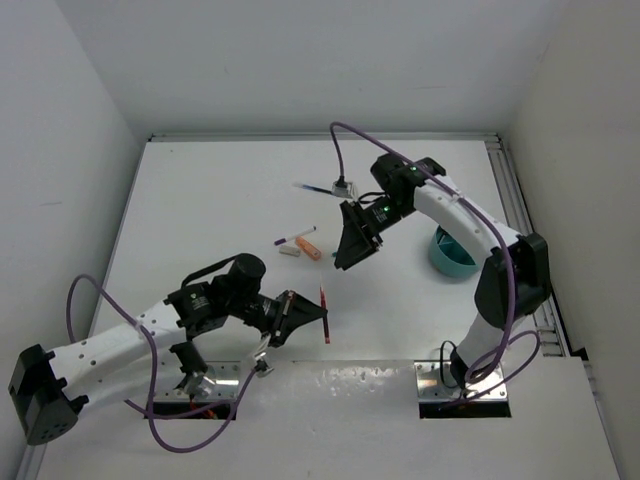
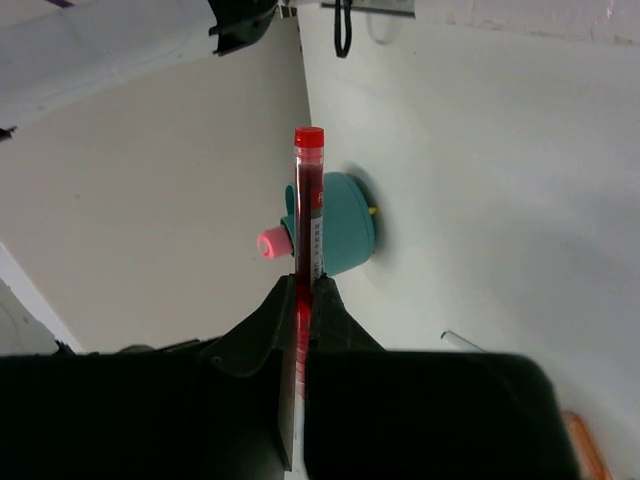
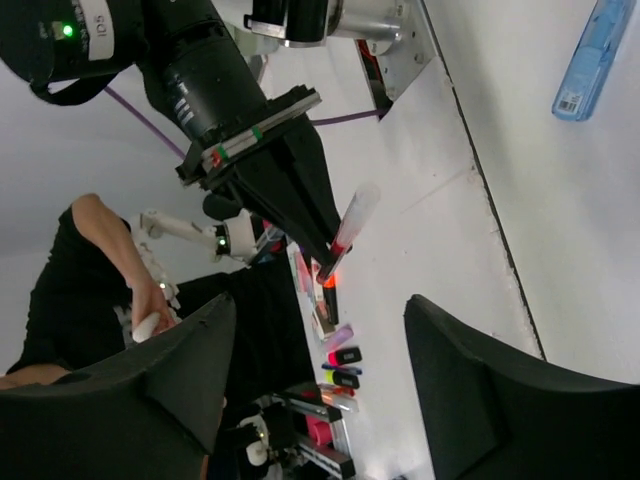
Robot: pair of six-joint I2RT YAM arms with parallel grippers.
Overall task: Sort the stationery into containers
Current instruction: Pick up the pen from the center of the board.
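Observation:
My left gripper (image 1: 314,316) is shut on a thin red pen (image 1: 326,334), lifted near the table's front middle. In the left wrist view the red pen (image 2: 308,200) stands up out of the shut left gripper (image 2: 303,285). Beyond it is the round teal container (image 2: 345,228) with a pink marker (image 2: 270,243) sticking out. The container (image 1: 452,254) stands at the right, beside the right arm. My right gripper (image 1: 346,262) hangs open and empty above the table's middle. A blue pen (image 1: 316,187), a purple-capped pen (image 1: 295,238), an orange stick (image 1: 310,248) and a beige eraser (image 1: 288,252) lie behind.
The right wrist view has the open right gripper (image 3: 320,390), the left arm's held red pen (image 3: 352,222) and a blue stick (image 3: 594,55) lying on the table. White walls close the table at back and sides. Purple cables (image 1: 340,150) loop off both arms.

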